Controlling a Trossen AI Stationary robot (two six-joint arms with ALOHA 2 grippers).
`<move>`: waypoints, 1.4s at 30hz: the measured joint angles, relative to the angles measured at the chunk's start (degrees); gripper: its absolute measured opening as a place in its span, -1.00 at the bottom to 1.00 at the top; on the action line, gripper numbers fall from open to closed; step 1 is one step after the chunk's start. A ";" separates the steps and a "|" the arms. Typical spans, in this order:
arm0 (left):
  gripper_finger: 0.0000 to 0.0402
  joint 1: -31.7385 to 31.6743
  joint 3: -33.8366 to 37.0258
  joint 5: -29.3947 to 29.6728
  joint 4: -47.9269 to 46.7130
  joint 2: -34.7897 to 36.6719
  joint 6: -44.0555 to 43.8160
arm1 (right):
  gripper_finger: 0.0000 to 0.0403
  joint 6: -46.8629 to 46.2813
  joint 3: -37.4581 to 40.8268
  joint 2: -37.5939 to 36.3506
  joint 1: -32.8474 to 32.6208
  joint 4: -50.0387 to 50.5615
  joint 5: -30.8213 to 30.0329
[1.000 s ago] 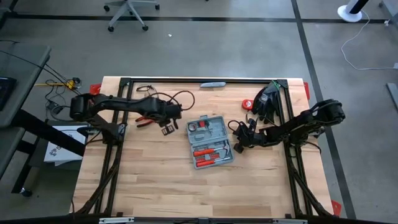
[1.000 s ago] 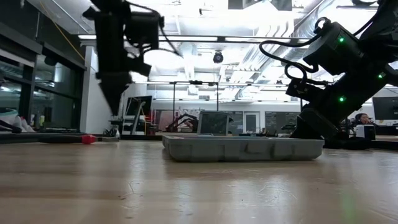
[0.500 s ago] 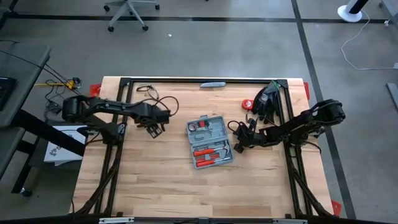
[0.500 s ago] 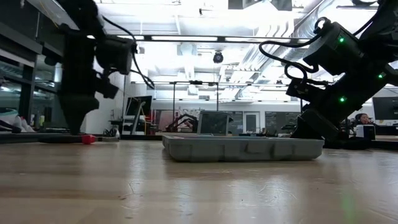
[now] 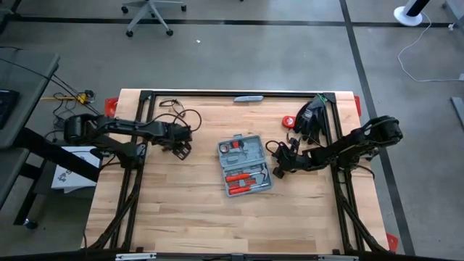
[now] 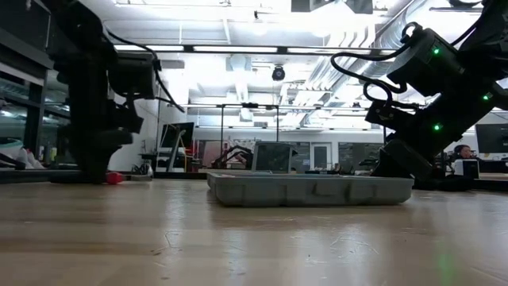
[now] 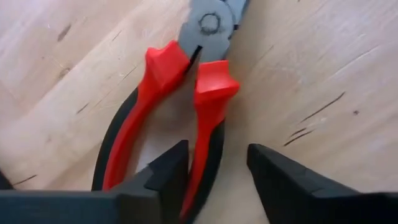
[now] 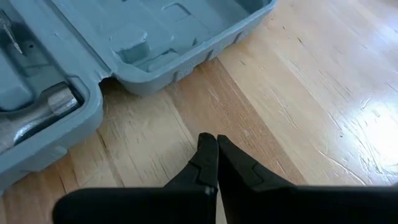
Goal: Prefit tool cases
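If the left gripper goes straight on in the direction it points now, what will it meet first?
Most likely the red-handled pliers. The left gripper is open, with one pliers handle between its fingers, and the tool lies on the table straight ahead. How far above the pliers it is remains unclear.

Place: robotics lab or workshop
Floor: grey concrete with dark taped lines
Ceiling: exposed ducts (image 6: 333, 67) and strip lights (image 6: 230, 49)
Furniture: rolling office chair (image 5: 148, 14), wooden worktable (image 5: 181, 210)
Background: glass partitions, monitors (image 6: 492, 139), a seated person (image 6: 462, 152)
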State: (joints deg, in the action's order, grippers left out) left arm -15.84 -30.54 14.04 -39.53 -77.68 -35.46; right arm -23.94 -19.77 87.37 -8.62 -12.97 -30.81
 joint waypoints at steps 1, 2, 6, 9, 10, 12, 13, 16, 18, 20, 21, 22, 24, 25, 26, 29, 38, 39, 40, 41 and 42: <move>-0.28 0.01 0.04 -0.08 0.30 0.01 -0.19 | -1.00 0.00 0.04 0.00 0.00 -0.21 0.02; -0.38 0.00 0.08 -0.26 0.82 0.01 -0.31 | -1.00 0.00 0.04 0.00 0.00 -0.35 0.00; -0.82 0.04 0.19 -0.25 2.55 -0.08 -0.45 | -1.00 -0.18 0.06 0.02 0.00 -1.08 0.02; -0.83 0.68 0.26 1.55 3.43 -0.16 -0.76 | -1.00 -0.55 0.06 0.02 0.00 -1.14 0.02; -0.83 1.01 0.28 2.27 3.60 -0.21 -0.93 | -1.00 -0.57 0.06 0.02 0.00 -1.15 0.02; -0.83 1.87 0.28 3.66 3.93 0.00 -1.02 | -1.00 -1.07 0.06 0.02 -0.02 -1.20 0.02; -0.83 2.47 0.13 4.43 4.04 0.16 -1.27 | -1.00 -1.57 0.06 0.02 -0.02 -1.19 -0.09; -0.83 4.76 -1.09 6.31 3.32 0.64 -1.95 | -1.00 -2.50 0.06 0.02 -0.04 -1.23 -0.67; -0.83 6.53 -3.26 7.14 3.74 1.03 -2.01 | -1.00 -2.58 0.06 0.02 -0.07 -1.14 -1.76; -0.83 8.52 -5.74 8.20 5.54 1.17 -1.96 | -1.00 -2.33 0.11 -0.22 -0.02 -0.67 -2.97; -0.83 9.45 -6.64 8.07 6.18 1.04 -1.69 | -1.00 -1.70 0.15 -0.60 0.04 -0.30 -3.20; -0.83 10.42 -7.40 7.79 7.08 0.96 -1.37 | -1.00 -1.19 0.17 -1.08 0.22 -0.11 -3.38; -0.83 12.21 -9.04 7.08 11.58 0.83 -0.96 | -1.00 -0.61 0.17 -2.31 0.61 0.10 -4.06; -0.83 13.15 -9.87 6.89 14.64 0.70 -0.91 | -1.00 -0.34 0.17 -2.98 0.80 0.54 -4.54; -0.83 14.00 -10.51 6.45 17.36 0.51 -0.85 | -1.00 -0.01 0.17 -3.69 1.06 0.93 -4.99; -0.83 16.51 -11.71 4.70 21.89 -1.79 -0.39 | -1.00 1.48 0.15 -5.73 1.72 1.97 -5.80; -0.83 20.49 -25.43 2.48 24.39 -17.36 5.09 | -1.00 4.52 0.11 -7.56 3.43 2.95 -5.84; -0.83 20.57 -27.65 2.14 24.43 -19.07 6.52 | -1.00 4.55 0.11 -7.56 3.53 2.95 -5.85; -0.83 20.55 -29.94 1.47 24.69 -20.84 8.14 | -1.00 4.62 0.08 -7.58 3.60 2.92 -5.84; -0.83 20.47 -31.97 0.74 24.74 -22.59 9.61 | -1.00 4.81 0.06 -7.58 3.70 2.92 -5.84; -0.83 20.32 -33.77 0.18 24.61 -24.33 11.04 | -1.00 4.92 0.06 -7.58 3.78 2.92 -5.86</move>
State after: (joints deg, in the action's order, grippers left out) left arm 4.49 -64.31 14.22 -14.92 -102.01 -24.42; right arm -19.03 -19.70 79.79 -4.84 -10.04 -36.66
